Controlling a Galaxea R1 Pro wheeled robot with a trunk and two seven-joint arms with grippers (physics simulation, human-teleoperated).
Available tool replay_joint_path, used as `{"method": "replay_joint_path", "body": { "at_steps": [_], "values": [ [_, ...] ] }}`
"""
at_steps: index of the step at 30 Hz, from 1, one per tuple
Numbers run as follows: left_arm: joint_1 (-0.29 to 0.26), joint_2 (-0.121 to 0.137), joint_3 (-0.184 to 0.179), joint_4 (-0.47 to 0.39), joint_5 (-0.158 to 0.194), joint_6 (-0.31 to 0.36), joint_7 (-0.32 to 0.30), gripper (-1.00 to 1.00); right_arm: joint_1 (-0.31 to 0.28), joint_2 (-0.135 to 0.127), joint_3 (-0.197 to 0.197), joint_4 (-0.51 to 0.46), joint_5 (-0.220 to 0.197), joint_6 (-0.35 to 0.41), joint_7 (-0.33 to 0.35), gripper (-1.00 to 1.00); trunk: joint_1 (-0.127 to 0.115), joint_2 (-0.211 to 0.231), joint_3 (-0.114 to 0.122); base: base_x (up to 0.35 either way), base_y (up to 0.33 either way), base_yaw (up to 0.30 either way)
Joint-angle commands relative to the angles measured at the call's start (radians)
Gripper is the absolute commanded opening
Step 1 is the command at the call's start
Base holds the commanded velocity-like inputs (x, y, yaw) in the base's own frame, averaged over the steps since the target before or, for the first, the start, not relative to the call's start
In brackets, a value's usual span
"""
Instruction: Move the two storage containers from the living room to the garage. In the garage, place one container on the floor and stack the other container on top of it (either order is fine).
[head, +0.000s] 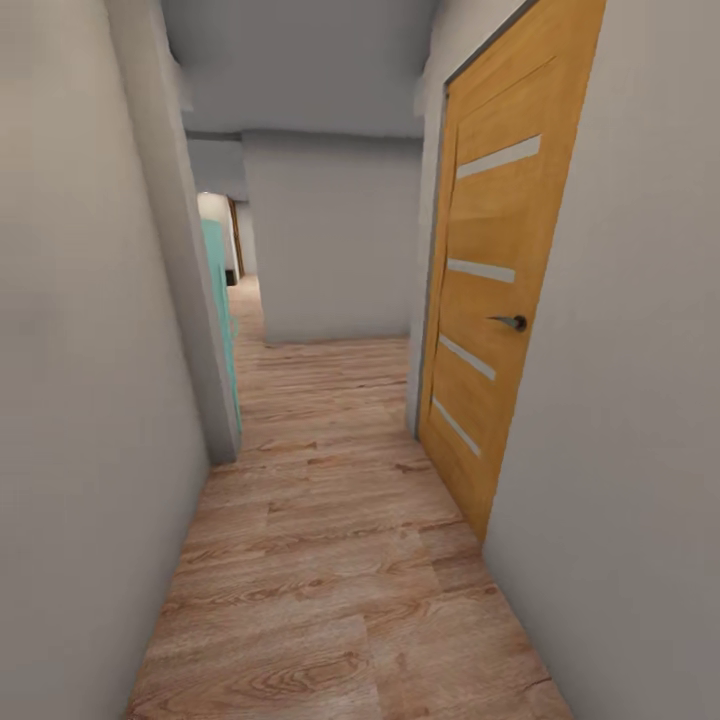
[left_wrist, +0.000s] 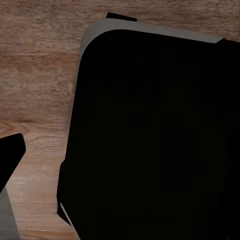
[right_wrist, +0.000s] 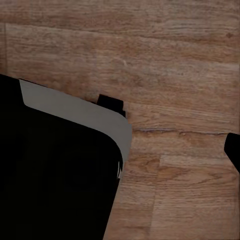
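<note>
The robot stands in a narrow hallway with a wood floor (head: 330, 560) and an orange door (head: 490, 300) at its right, no container is visible, and I cannot tell whether its grippers are open.

No writing, label, brand, number or sign could be read in any of the views; the orange-wood door (head: 500, 290) carried pale stripes but no lettering; the grey walls (head: 330, 240) were plain; the wood-plank floor (head: 340, 560) bore grain alone; the dark robot body (left_wrist: 155, 140) in the wrist views showed no marking.
</note>
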Motion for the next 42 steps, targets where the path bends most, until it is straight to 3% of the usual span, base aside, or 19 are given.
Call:
{"method": "replay_joint_path", "body": {
  "at_steps": [1, 13, 19, 26, 42],
  "values": [
    [0.000, 0.000, 0.000, -0.001, 0.006, -0.001, 0.001, 1.00, -0.001, 0.001, 0.008, 0.003, -0.010, -0.005, 0.004, 1.00, 0.000, 0.000, -0.001, 0.215, 0.000, 0.273],
    [0.000, 0.001, -0.001, -0.001, 0.006, -0.001, 0.001, 1.00, -0.001, 0.000, 0.008, 0.003, -0.010, -0.006, 0.004, 1.00, 0.000, 0.000, -0.001, 0.261, 0.000, 0.273],
    [0.000, 0.000, 0.000, -0.001, 0.006, 0.000, 0.001, 1.00, -0.001, -0.001, -0.036, 0.003, -0.010, -0.005, 0.005, 1.00, 0.000, 0.000, -0.001, 0.320, 0.000, 0.232],
    [0.000, 0.000, 0.000, -0.001, 0.007, 0.000, 0.001, 1.00, -0.001, -0.001, -0.064, 0.003, -0.006, -0.005, 0.005, 1.00, 0.000, 0.000, -0.001, 0.322, 0.000, 0.049],
    [0.000, 0.000, 0.000, -0.001, 0.007, 0.000, 0.001, 1.00, -0.001, 0.010, -0.062, 0.001, 0.002, -0.001, 0.004, 1.00, 0.000, 0.000, -0.001, 0.322, 0.000, 0.002]
  ]
}}
